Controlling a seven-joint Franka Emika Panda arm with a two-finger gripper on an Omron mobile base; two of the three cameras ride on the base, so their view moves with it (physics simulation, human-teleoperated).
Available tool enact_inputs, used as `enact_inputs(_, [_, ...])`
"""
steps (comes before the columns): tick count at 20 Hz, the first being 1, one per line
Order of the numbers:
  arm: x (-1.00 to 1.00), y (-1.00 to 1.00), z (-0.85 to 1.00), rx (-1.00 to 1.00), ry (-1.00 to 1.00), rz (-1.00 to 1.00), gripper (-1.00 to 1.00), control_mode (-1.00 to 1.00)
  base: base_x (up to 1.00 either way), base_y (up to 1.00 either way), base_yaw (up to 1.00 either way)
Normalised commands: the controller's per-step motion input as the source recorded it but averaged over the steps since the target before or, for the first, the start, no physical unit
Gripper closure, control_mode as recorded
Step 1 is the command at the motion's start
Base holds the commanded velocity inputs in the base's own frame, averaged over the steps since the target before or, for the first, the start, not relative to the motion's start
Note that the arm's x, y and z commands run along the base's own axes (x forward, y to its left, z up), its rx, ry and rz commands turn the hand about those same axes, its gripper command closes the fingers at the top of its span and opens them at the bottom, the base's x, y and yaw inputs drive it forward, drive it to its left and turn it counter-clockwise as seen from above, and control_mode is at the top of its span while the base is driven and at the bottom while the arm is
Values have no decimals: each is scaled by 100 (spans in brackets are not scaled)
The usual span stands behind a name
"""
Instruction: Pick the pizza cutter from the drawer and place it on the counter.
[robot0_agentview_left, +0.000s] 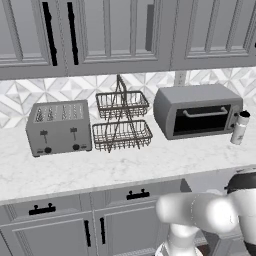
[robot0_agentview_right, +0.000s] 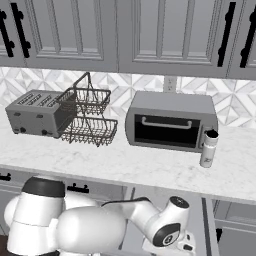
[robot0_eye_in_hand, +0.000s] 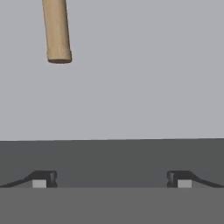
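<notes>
White arm segments fold low at the bottom of both base views, below the bench (robot0_agentview_left: 125, 165) edge, the hand reaching down in front of the cabinets. In the hand view the pincer (robot0_eye_in_hand: 111, 179) is spread wide, fingertips (robot0_eye_in_hand: 43, 179) far apart at the lower left and lower right, gripping nothing. The pizza cutter (robot0_eye_in_hand: 57, 30) shows its tan handle at the upper left, lying on the drawer (robot0_eye_in_hand: 140, 78) floor, well apart from the tips. Bare grey floor stretches right of the handle.
</notes>
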Motion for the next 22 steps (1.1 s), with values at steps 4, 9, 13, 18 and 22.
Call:
enact_inputs(4, [32,39,8,0,0,0,-100,-100,0,0,0])
enact_inputs(9, [65,25,21,2,1,0,-100,-100,0,0,0])
enact_inputs(13, [42,24,-3,0,3,0,-100,-100,0,0,0])
enact_inputs(18, [40,1,-11,0,-1,0,-100,-100,0,0,0])
enact_inputs(22, [30,0,-9,0,-8,0,-100,-100,0,0,0])
